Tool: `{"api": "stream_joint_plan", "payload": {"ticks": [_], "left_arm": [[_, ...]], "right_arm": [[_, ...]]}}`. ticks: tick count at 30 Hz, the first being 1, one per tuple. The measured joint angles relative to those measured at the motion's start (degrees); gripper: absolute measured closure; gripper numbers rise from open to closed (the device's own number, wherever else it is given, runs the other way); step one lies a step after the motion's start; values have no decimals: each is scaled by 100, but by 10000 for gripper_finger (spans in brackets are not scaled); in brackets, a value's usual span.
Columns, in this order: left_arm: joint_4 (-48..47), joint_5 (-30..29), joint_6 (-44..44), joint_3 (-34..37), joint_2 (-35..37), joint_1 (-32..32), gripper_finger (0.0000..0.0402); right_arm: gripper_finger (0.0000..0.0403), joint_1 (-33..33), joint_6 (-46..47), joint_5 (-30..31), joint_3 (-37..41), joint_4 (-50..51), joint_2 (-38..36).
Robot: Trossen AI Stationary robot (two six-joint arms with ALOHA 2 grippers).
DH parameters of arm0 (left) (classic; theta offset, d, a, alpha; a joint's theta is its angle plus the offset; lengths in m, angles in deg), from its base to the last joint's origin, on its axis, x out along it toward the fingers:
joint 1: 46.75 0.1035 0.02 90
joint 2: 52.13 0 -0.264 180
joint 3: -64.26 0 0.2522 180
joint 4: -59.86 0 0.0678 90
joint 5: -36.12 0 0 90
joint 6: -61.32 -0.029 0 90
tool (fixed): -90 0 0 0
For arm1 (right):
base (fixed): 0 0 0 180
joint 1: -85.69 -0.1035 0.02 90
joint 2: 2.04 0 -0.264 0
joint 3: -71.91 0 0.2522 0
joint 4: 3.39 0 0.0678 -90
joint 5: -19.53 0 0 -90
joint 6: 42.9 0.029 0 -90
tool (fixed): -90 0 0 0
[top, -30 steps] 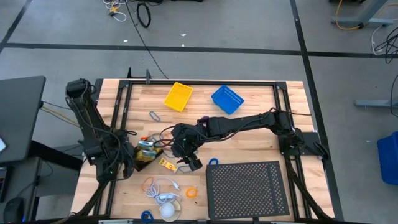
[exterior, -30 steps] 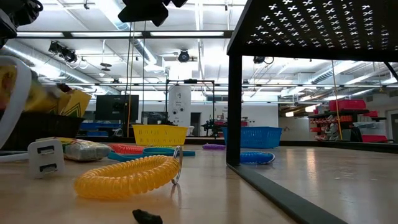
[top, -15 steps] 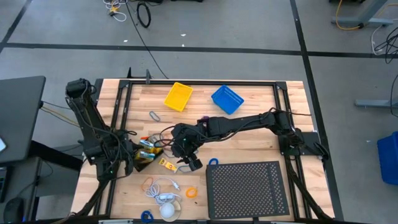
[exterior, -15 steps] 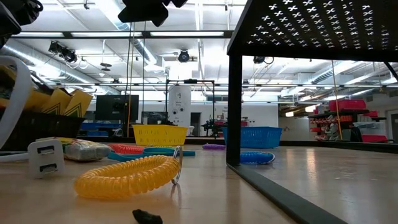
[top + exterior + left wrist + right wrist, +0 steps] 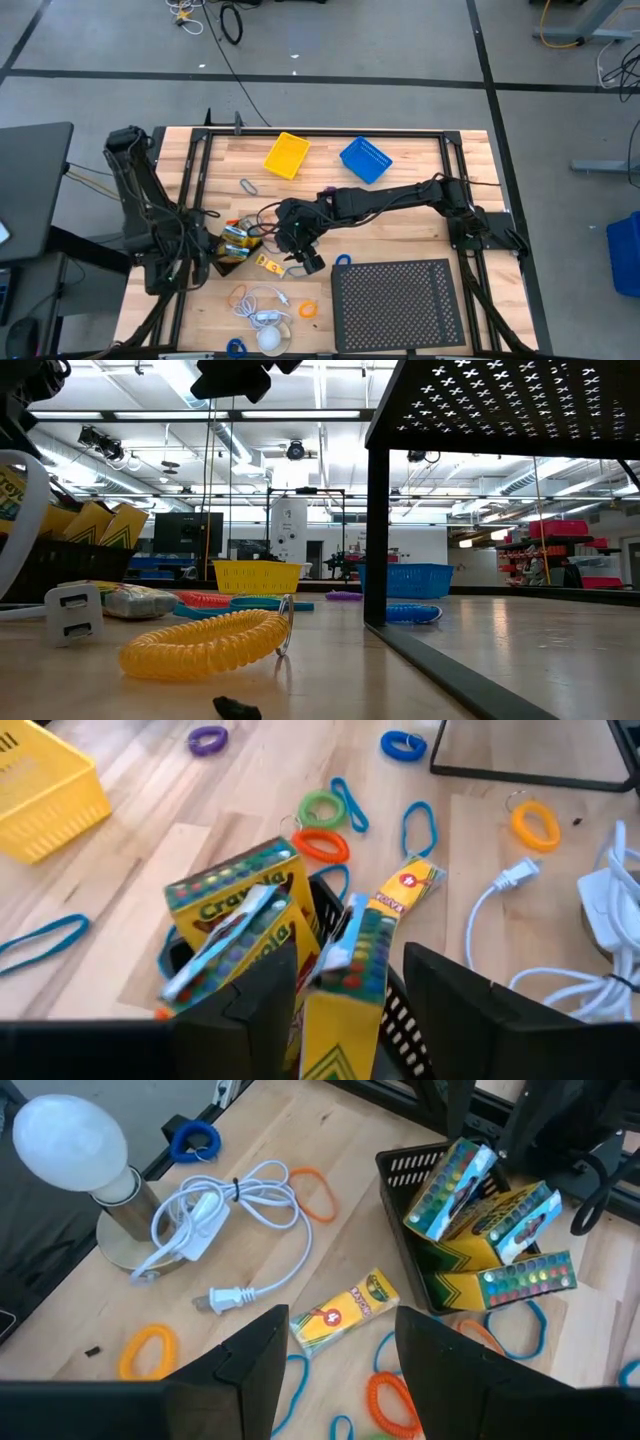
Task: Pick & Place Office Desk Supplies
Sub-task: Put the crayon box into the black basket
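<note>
A small black basket (image 5: 330, 902) on the table's left half holds three yellow-and-green crayon boxes (image 5: 455, 1180). My left gripper (image 5: 345, 1020) is just above the basket, open. Its fingers stand on either side of one upright box (image 5: 345, 990). Another box (image 5: 235, 915) leans beside it. A slim yellow crayon pack (image 5: 335, 1315) lies flat on the wood. My right gripper (image 5: 340, 1380) hangs open above this pack, with nothing between its fingers. Orange (image 5: 320, 847), green (image 5: 320, 808) and blue (image 5: 418, 825) bands lie past the basket. My left gripper has the upright crayon box between its fingers. I cannot tell whether either finger touches it, since basket mesh shows between the box and one finger. The box stands with its lower end in the basket.
A large black perforated tray (image 5: 398, 305) stands at the near right. A yellow basket (image 5: 287, 155) and a blue basket (image 5: 365, 160) sit at the far edge. A bulb lamp (image 5: 70, 1145) with a white cable (image 5: 230, 1210) and a yellow coil (image 5: 205, 643) lie near the front edge.
My left gripper has risen a little over the black basket. In the low view, the crayon boxes in the basket have shifted and now stand still.
</note>
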Motion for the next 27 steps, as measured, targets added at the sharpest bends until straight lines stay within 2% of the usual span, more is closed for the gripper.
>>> {"api": "stream_joint_plan", "payload": {"ticks": [4, 7, 10, 12, 13, 14, 16, 21, 27], "left_arm": [[-405, 9, 113, -401, 0, -190, 218], [-398, 87, 1, -667, 0, -330, 238], [-210, 610, -97, -758, -5, -472, 280], [138, 921, -185, -718, -57, -552, 324], [296, 983, -265, -699, -126, -582, 352], [433, 1013, -302, -681, -211, -611, 376], [528, 1011, -253, -636, -402, -620, 393], [384, 1060, 371, -624, -1030, -362, 397], [394, 1567, 969, -624, -1576, -84, 399]], "right_arm": [[213, -20, 28, 180, -1, 9, 0], [243, -85, -65, 470, 0, 165, 0], [314, -175, -181, 488, 0, 431, 0], [373, -236, -255, 491, 0, 549, 2], [387, -271, -293, 493, 0, 608, 2], [389, -306, -302, 531, -1, 635, 2], [388, -375, -292, 678, 0, 628, 2], [397, -454, -295, 769, -2, 670, 2], [399, -457, -278, 773, -2, 694, 2]]}}
